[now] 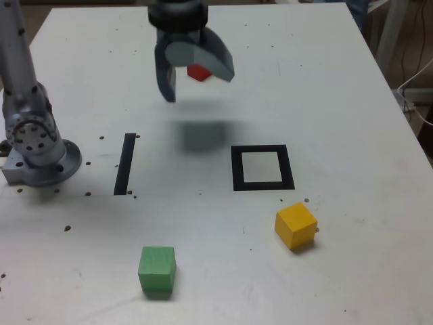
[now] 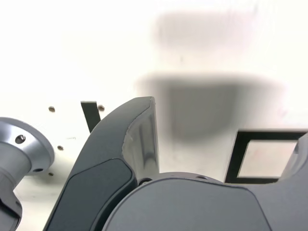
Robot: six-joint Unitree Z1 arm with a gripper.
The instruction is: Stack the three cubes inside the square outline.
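White tabletop fills both views. At upper centre of the exterior view a small matte red cube (image 1: 197,72) sits partly hidden behind the grey gripper (image 1: 196,74), whose jaws look spread; whether they grip it I cannot tell. Below right lies the black tape square outline (image 1: 262,167), empty. Yellow cube (image 1: 295,225) and green cube (image 1: 157,269) wait lower down. Judged step: fetching red; next, securing it and carrying it to the square.
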